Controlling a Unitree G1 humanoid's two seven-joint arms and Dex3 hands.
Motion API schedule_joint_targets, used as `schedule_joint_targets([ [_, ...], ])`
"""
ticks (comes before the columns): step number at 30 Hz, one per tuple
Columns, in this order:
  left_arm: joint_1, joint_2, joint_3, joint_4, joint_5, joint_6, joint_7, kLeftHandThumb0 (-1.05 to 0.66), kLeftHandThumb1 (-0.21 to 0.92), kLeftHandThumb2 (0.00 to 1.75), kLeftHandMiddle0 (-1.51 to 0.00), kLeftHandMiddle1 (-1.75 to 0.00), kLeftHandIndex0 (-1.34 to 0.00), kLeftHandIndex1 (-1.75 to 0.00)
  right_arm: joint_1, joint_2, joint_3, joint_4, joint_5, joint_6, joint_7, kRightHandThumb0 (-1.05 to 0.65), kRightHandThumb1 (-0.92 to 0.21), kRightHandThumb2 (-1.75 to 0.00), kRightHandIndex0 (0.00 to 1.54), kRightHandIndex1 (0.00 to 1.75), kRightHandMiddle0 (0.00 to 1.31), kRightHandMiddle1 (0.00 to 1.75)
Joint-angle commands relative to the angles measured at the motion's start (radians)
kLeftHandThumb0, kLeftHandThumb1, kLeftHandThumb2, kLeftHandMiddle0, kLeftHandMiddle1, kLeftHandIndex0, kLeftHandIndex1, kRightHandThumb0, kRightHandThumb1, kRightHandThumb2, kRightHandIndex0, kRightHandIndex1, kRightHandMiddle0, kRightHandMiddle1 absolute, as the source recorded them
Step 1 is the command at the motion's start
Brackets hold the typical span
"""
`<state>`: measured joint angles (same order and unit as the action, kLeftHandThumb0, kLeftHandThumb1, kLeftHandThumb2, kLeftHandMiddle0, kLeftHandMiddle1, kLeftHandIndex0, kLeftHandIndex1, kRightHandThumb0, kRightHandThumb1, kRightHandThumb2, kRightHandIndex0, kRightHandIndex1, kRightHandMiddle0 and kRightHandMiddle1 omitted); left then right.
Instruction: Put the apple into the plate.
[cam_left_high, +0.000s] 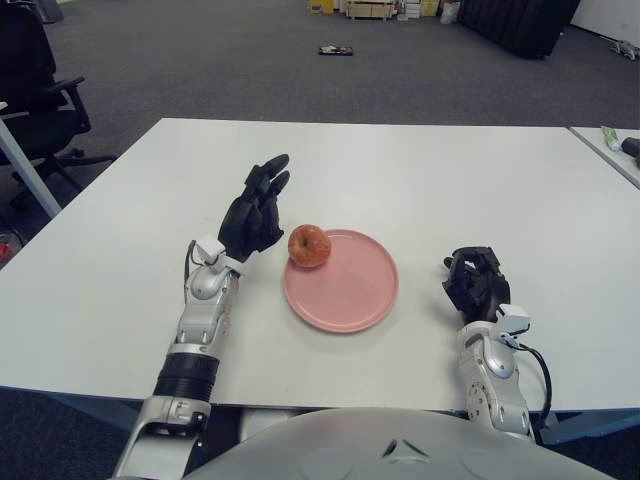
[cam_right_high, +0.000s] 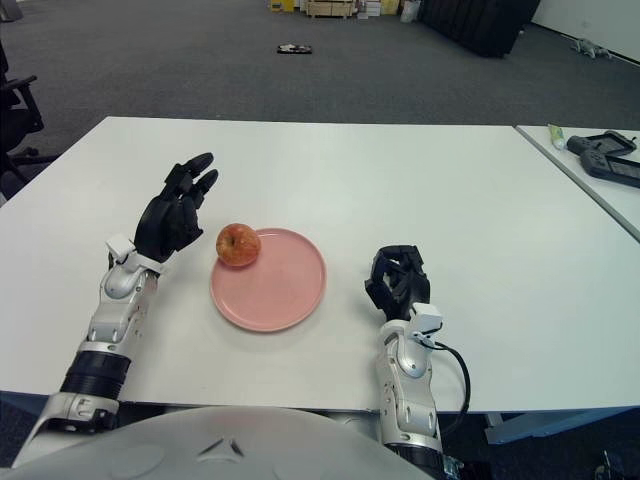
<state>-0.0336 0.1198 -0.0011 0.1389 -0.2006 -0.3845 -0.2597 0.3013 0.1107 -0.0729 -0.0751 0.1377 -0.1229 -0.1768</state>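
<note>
A red apple (cam_left_high: 309, 245) sits on the left rim of a pink plate (cam_left_high: 350, 290) in the middle of the white table. My left hand (cam_left_high: 256, 209) is just left of the apple, fingers spread and raised, holding nothing and apart from the apple. My right hand (cam_left_high: 477, 281) shows to the right of the plate with its fingers curled and nothing in them.
The white table (cam_left_high: 400, 170) stretches wide behind the plate. A second table (cam_right_high: 590, 160) at the right carries a dark device and a small tube. An office chair (cam_left_high: 40, 90) stands at the far left on the carpet floor.
</note>
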Motion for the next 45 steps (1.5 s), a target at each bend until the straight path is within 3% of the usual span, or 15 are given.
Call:
schedule_joint_targets([
  [1, 0.019, -0.021, 0.028, 0.032, 0.038, -0.037, 0.052, -0.71, 0.92, 1.01, -0.13, -1.3, -0.04, -1.62, -0.008, 0.027, -0.003, -0.008, 0.004, -0.002, -0.003, -0.37, -0.71, -0.82, 0.5, 1.36, 0.31, 1.75],
  [9, -0.001, -0.078, 0.071, 0.137, 0.142, -0.099, 0.21, -0.58, 0.89, 1.01, -0.45, -1.65, -0.42, -1.74, -0.01, 0.033, -0.001, -0.01, 0.011, -0.001, -0.002, -0.38, -0.69, -0.85, 0.52, 1.36, 0.33, 1.75],
  [12, 0.001, -0.085, 0.077, 0.165, 0.17, -0.098, 0.247, -0.47, 0.68, 1.01, -0.56, -1.67, -0.42, -1.74, -0.01, 0.027, 0.0, -0.008, 0.009, -0.001, 0.003, -0.38, -0.68, -0.86, 0.53, 1.36, 0.34, 1.75],
  [16, 0.012, -0.088, 0.078, 0.181, 0.209, -0.081, 0.29, -0.43, 0.58, 1.03, -0.62, -1.69, -0.43, -1.75, -0.011, 0.025, -0.001, -0.006, 0.017, -0.007, 0.012, -0.38, -0.69, -0.85, 0.52, 1.36, 0.33, 1.75],
  [32, 0.057, -0.097, 0.082, 0.217, 0.256, -0.065, 0.365, -0.41, 0.56, 1.02, -0.57, -1.74, -0.43, -1.75, -0.02, 0.022, -0.015, 0.016, 0.021, -0.018, 0.033, -0.38, -0.71, -0.82, 0.5, 1.35, 0.32, 1.75],
  [45, 0.091, -0.109, 0.074, 0.225, 0.271, -0.059, 0.383, -0.41, 0.57, 1.01, -0.61, -1.67, -0.41, -1.75, -0.021, 0.021, -0.018, 0.013, 0.022, -0.017, 0.04, -0.38, -0.68, -0.86, 0.53, 1.35, 0.34, 1.75],
])
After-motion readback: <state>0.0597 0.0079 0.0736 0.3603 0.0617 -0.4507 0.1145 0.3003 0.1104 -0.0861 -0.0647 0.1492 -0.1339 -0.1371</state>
